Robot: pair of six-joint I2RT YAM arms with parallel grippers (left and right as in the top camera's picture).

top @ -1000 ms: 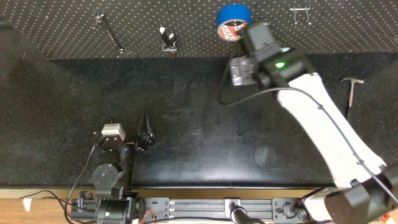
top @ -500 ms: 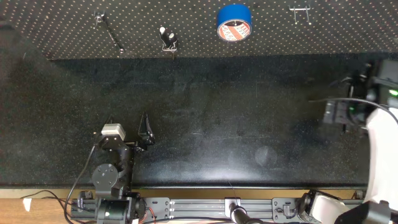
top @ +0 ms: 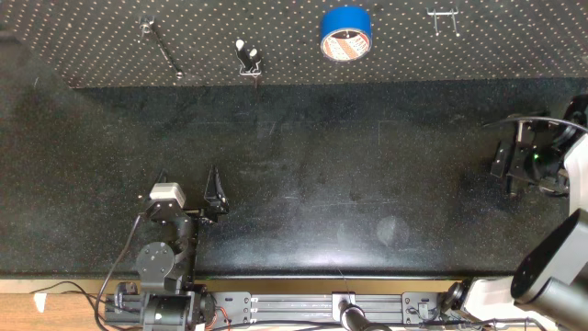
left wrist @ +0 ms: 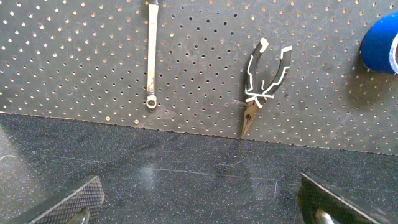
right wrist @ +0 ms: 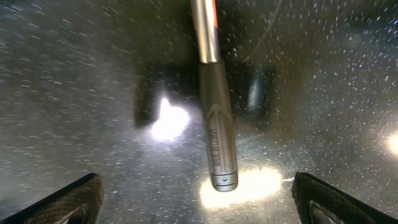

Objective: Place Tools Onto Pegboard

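Right gripper [right wrist: 199,208]: fingers spread wide, nothing between them. It hangs low over the hammer [right wrist: 214,124] at the right edge of the black table [top: 322,165].

Change: a second ago I was up at the pegboard [top: 92,37] beside the blue tape roll [top: 345,34]. Half a second ago I was swinging right. Now I am above the hammer and the tape roll hangs on the board alone. Reading: tape is done, hammer is the next tool.

Hammer lies flat on the table, well apart from the board. In my wrist view the grey grip runs straight away from me, butt end nearest and bare metal shaft farther on. The head is out of frame; a second ago it lay toward the pegboard, so the long axis probably runs board-to-base.

My fingers stand one to each side of the handle, so closing should take it across the grip.

Bare hook [top: 444,18] to the right of the tape, likely its place.

Pliers [left wrist: 264,81] and wrench [left wrist: 151,56] already hang.

Left gripper [left wrist: 199,208]: spread, empty, parked near its base.
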